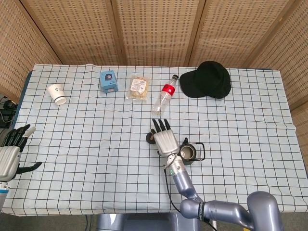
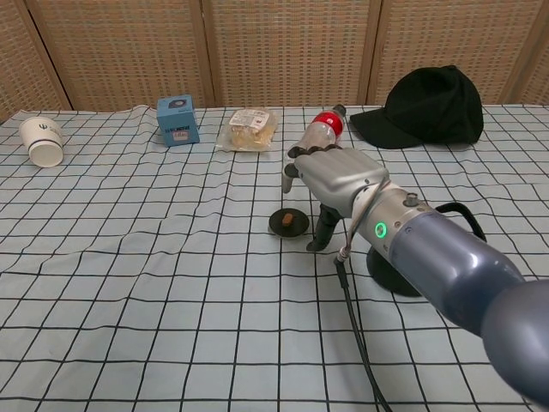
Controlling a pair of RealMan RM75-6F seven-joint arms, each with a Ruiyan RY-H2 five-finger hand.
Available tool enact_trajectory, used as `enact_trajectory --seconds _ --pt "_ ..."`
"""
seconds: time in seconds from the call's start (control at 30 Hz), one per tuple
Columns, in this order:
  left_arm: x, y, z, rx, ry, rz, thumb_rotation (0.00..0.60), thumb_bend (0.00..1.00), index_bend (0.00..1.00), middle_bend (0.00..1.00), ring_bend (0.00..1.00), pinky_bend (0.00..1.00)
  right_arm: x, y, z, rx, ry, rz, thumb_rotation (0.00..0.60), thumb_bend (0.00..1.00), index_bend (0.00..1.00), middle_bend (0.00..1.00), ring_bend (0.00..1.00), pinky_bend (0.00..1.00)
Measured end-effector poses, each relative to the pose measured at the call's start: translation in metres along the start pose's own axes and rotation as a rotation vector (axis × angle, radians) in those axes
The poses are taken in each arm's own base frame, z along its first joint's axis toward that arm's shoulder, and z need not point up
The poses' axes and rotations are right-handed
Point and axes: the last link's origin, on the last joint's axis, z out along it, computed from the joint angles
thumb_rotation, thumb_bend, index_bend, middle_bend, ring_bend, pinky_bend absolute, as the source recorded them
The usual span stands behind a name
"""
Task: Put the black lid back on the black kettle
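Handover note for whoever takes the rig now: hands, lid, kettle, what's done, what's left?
Right robot hand: open, fingers spread, above the lid, holding nothing.
Left robot hand: open, idle at the table's left edge.
Lid: flat on the cloth, left of the kettle, apart from it.
Kettle: upright, mouth open, handle to the right.
Done: nothing; lid not gripped.
Left: grip the lid, carry it over, seat it on the kettle's mouth.

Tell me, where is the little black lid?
The black lid lies on the table's middle, left of the black kettle, with the right hand just above it.
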Motion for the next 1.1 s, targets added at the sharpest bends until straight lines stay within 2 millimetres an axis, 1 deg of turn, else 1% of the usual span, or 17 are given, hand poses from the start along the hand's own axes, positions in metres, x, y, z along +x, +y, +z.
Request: enact_trajectory --seconds 0.23,0.5,0.87,1.1 --pt "0.001 -0.001 0.001 0.007 -0.001 -0.006 0.6 0.11 0.0 0.0 0.0 0.0 -0.005 -0.003 0.011 -0.015 -0.01 0.007 0.6 0.28 0.32 0.07 0.0 0.0" --pt "0.0 -0.003 0.002 0.016 -0.011 -0.01 0.6 0.11 0.0 0.0 0.0 0.0 -0.012 -0.008 0.023 -0.018 -0.017 -0.017 0.6 0.36 0.35 0.07 0.0 0.0" --pt "0.001 -0.006 0.004 0.029 -0.023 -0.022 0.6 0.11 0.0 0.0 0.0 0.0 -0.019 -0.011 0.037 -0.037 -0.033 -0.04 0.6 0.36 0.37 0.07 0.0 0.0" --pt "0.0 -0.005 0.004 0.023 -0.033 -0.028 0.6 0.11 0.0 0.0 0.0 0.0 -0.024 -0.011 0.04 -0.044 -0.037 -0.05 0.6 0.37 0.42 0.1 0.0 0.0"
